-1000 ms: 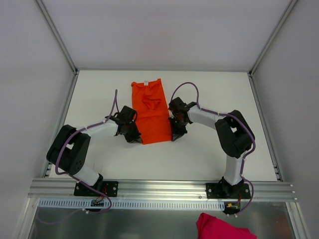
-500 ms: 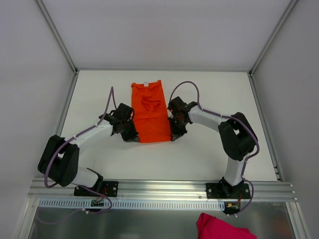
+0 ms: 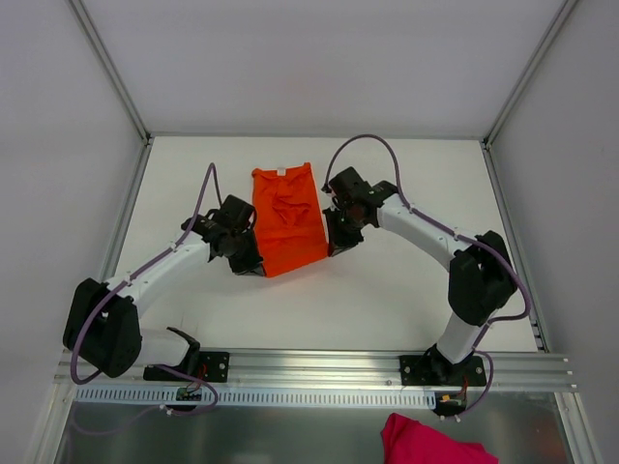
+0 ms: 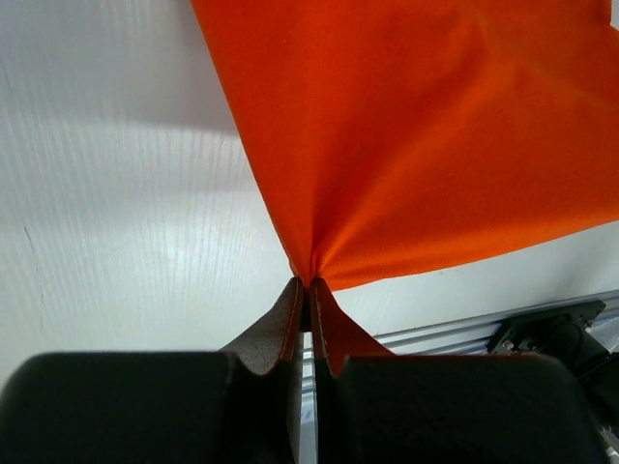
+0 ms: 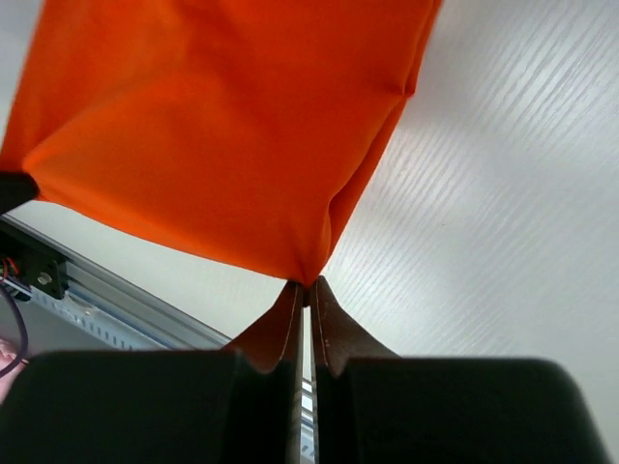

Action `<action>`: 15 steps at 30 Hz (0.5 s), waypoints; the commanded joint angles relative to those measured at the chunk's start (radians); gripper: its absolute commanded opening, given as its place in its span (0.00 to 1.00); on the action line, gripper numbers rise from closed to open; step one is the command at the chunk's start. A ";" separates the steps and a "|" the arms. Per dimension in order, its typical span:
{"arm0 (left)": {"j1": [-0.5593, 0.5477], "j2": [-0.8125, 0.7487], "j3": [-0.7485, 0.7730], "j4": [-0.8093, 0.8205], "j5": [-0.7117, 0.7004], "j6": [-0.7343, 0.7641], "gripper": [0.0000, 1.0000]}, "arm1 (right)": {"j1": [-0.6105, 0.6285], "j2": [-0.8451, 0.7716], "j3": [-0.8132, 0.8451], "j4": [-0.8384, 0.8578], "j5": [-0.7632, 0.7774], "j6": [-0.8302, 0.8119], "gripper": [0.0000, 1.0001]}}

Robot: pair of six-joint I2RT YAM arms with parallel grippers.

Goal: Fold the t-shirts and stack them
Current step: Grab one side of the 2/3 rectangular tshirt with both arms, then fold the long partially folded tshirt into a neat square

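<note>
Orange t-shirt [image 3: 286,224] gripped by left pincer [image 4: 305,285] and right pincer [image 5: 307,282].

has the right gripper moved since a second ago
Yes. The right gripper, shut on the t-shirt corner, has shifted away from the front rail, deeper over the table.

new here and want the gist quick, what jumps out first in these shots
The orange t-shirt jumps out, folded narrow in the middle of the white table. The left hand and right hand each pinch one near corner of it. A pink cloth lies past the near rail, bottom right.
</note>
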 commanded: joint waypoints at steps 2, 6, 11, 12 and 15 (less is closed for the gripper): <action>-0.001 -0.033 0.100 -0.110 -0.025 0.051 0.00 | -0.005 -0.043 0.146 -0.118 0.058 -0.054 0.01; -0.001 -0.014 0.183 -0.126 -0.039 0.063 0.00 | -0.005 -0.036 0.190 -0.138 0.078 -0.081 0.01; 0.002 0.035 0.252 -0.133 -0.055 0.069 0.00 | -0.006 0.000 0.213 -0.141 0.075 -0.100 0.01; 0.002 0.044 0.272 -0.135 -0.058 0.071 0.00 | -0.006 0.001 0.223 -0.142 0.075 -0.101 0.01; 0.008 0.058 0.316 -0.147 -0.058 0.074 0.00 | -0.005 0.010 0.246 -0.150 0.080 -0.101 0.01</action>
